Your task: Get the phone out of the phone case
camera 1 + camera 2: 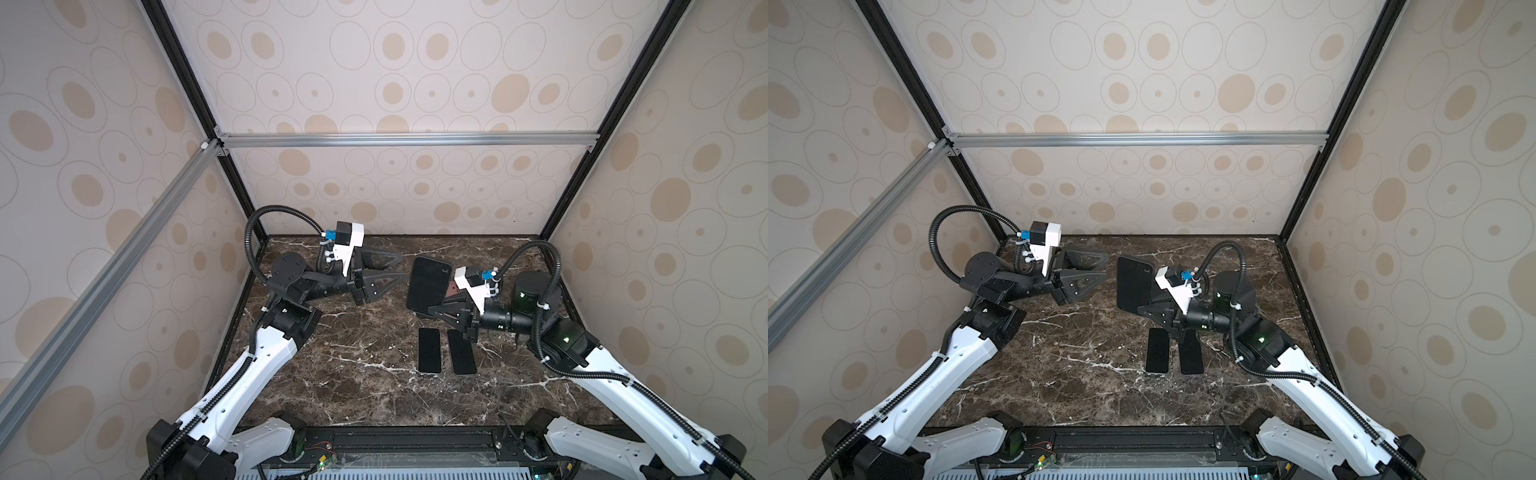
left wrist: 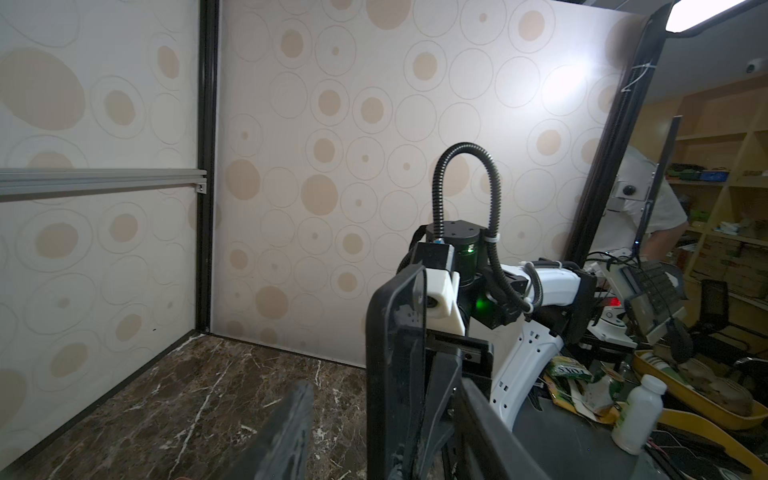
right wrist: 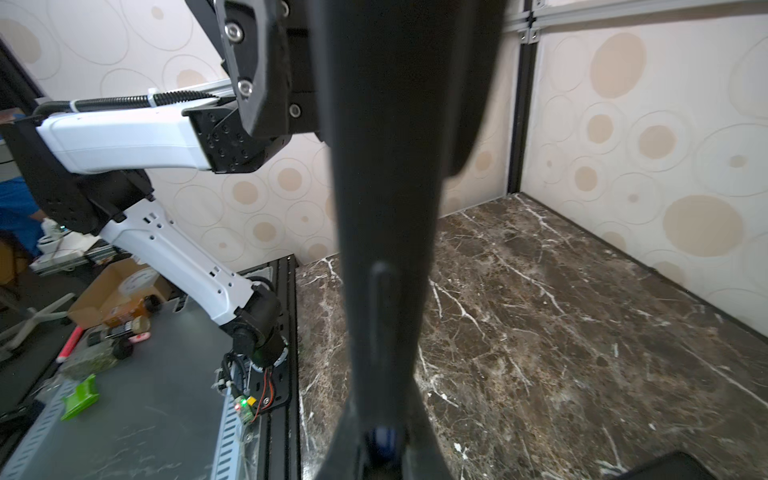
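Phone case (image 1: 428,282), black, clamped in right gripper (image 1: 435,306) over marble table (image 1: 374,395); left gripper (image 1: 402,266) open, empty, apart from it.

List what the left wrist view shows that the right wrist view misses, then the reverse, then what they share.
Left wrist only: the right arm, a white bottle and shelves outside the cell.
Right wrist only: the left arm and a cardboard box beyond the table edge.
Both: the black case held up edge-on, the marble table and the spotted walls.
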Robot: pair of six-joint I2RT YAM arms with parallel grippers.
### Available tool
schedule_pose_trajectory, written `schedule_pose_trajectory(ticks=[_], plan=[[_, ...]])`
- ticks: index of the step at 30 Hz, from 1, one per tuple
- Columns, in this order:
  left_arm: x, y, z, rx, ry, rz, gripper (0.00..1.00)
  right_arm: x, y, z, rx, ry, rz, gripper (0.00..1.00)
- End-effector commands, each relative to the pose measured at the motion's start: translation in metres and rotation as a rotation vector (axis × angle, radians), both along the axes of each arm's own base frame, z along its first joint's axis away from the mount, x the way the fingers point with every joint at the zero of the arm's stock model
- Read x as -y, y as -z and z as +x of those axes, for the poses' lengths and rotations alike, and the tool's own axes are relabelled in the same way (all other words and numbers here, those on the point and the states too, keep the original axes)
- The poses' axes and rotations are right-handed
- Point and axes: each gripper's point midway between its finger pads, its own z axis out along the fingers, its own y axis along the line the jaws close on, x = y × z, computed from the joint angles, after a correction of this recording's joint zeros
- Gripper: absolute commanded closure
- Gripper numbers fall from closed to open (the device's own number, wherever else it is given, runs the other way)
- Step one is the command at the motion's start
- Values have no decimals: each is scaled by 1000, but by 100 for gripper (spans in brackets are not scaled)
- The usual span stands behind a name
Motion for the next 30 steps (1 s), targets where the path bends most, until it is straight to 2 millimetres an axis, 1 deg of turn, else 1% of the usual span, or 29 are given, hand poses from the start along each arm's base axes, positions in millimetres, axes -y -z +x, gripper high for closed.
schedule_pose_trajectory(ticks=[1, 6, 10, 12, 14, 18, 21, 25, 30], plan=[[-4, -25, -29, 72, 134, -16, 48, -9, -30, -12, 94, -126, 59, 100], [-5, -25, -38, 79, 189, -9, 65, -15, -27, -10, 138, -166, 43, 100], [-5, -22, -44, 83, 222, 6, 74, -17, -23, -11, 184, -195, 33, 100], [-5, -20, -47, 81, 242, 15, 74, -17, -21, -10, 192, -204, 20, 100], [-4, -19, -46, 80, 246, 27, 70, -17, -19, -10, 196, -217, 4, 100], [-4, -17, -45, 75, 243, 38, 70, -16, -17, -11, 227, -234, -5, 100], [-3, -17, -46, 77, 253, 49, 75, -17, -13, -12, 260, -256, -18, 100], [-4, -16, -51, 87, 286, 69, 77, -18, -7, -7, 288, -261, -53, 100], [-4, -9, -58, 90, 342, 102, 88, -18, -8, -1, 318, -281, -57, 100]])
